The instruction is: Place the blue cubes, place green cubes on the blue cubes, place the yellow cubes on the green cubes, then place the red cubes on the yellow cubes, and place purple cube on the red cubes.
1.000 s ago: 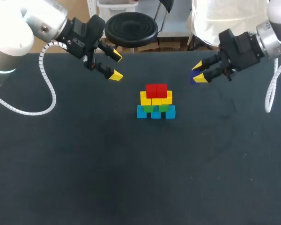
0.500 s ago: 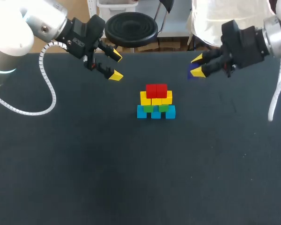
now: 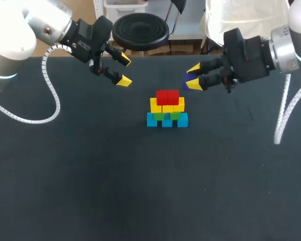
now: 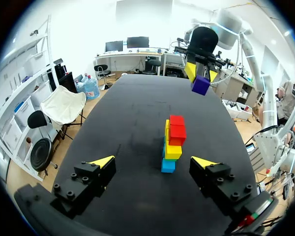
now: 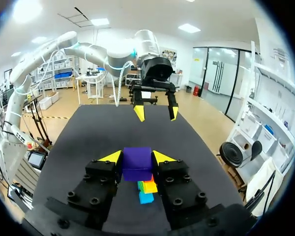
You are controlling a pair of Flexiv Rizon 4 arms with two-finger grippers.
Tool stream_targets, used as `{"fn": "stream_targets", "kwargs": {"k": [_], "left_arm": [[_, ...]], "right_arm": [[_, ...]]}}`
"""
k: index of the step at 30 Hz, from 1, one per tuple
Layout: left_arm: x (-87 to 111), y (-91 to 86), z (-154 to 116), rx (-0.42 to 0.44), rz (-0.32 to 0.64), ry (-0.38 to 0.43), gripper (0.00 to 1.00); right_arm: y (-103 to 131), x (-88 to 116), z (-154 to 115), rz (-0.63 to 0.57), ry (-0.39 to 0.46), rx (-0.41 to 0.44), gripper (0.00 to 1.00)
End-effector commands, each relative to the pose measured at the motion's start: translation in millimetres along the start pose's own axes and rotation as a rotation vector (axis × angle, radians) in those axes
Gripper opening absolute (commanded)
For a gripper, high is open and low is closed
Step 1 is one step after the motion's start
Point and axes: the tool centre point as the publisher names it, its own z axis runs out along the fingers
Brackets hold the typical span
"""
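Final step in hand: the purple cube [image 5: 137, 163] goes on the red cubes [image 3: 167, 97]. My right hand [image 3: 192, 77] is clamped on it, fingers pressed against two opposite sides. It is held in the air near the stack [image 3: 167, 109], on my right, not yet over it. The next move, I judge, calls for centring it above the red pair, then lowering gently. My left hand [image 3: 124, 70] hangs wide apart, empty, over the tabletop [image 3: 90, 175], off to the stack's other side.
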Motion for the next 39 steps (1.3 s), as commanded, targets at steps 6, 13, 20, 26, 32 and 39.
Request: {"fn": "stream_targets", "kwargs": {"k": [6, 13, 20, 26, 32, 39], "left_arm": [[0.0, 1.1, 0.2, 0.003, 0.001, 0.002, 1.00], [0.0, 1.1, 0.2, 0.003, 0.001, 0.002, 1.00], [0.0, 1.1, 0.2, 0.003, 0.001, 0.002, 1.00], [0.0, 1.1, 0.2, 0.003, 0.001, 0.002, 1.00], [0.0, 1.1, 0.2, 0.003, 0.001, 0.002, 1.00], [0.0, 1.1, 0.2, 0.003, 0.001, 0.002, 1.00]], "right_arm": [[-9.2, -3.7, 12.5, -0.028, -0.045, -0.064, 0.00], [-9.2, -3.7, 12.5, -0.028, -0.045, -0.064, 0.00], [-9.3, -7.6, 22.3, -0.035, -0.015, -0.085, 0.00], [-1.7, -2.1, 37.6, -0.006, -0.063, -0.139, 0.00], [-4.1, 6.7, 43.8, 0.024, -0.091, -0.158, 0.00], [-7.4, 8.1, 49.6, 0.031, -0.063, -0.172, 0.00]]}}
